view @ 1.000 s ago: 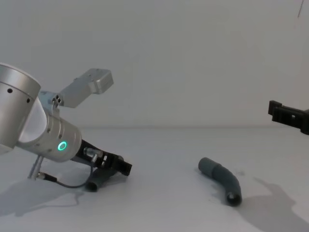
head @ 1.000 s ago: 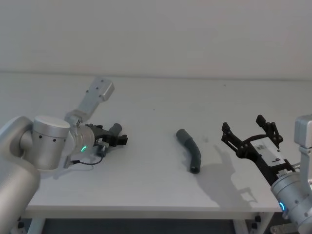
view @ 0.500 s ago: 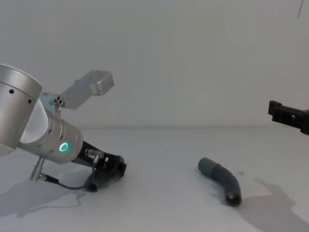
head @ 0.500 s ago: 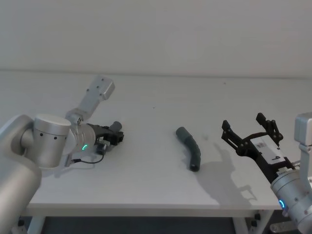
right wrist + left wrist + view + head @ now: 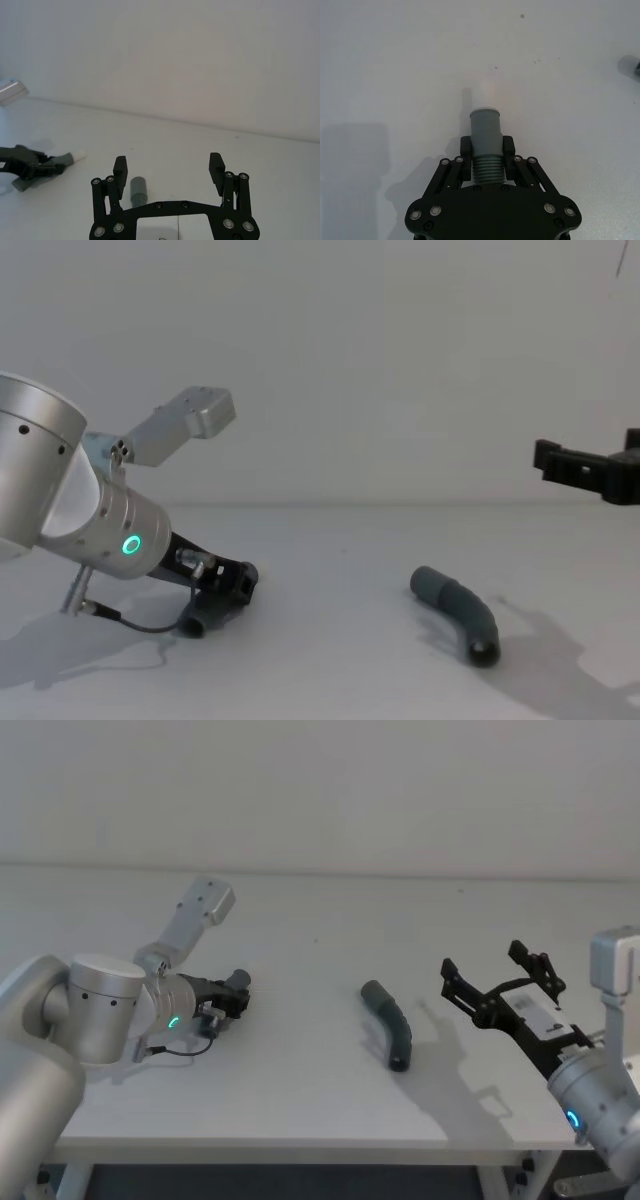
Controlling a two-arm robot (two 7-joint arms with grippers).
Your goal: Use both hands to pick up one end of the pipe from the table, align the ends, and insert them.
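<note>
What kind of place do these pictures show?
Probably a robotics lab bench: a plain white table before a blank wall, the left gripper shut on one grey pipe piece, the right gripper open above the table near the other pipe piece.

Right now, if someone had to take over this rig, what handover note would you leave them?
Left claw: shut on one grey pipe piece, low over the left side of the table.
Right claw: open and empty, in the air to the right of the second pipe piece, which lies on the table right of centre.
Done: the left grasp.
Left to do: grasp the second piece, align the two, insert.
</note>
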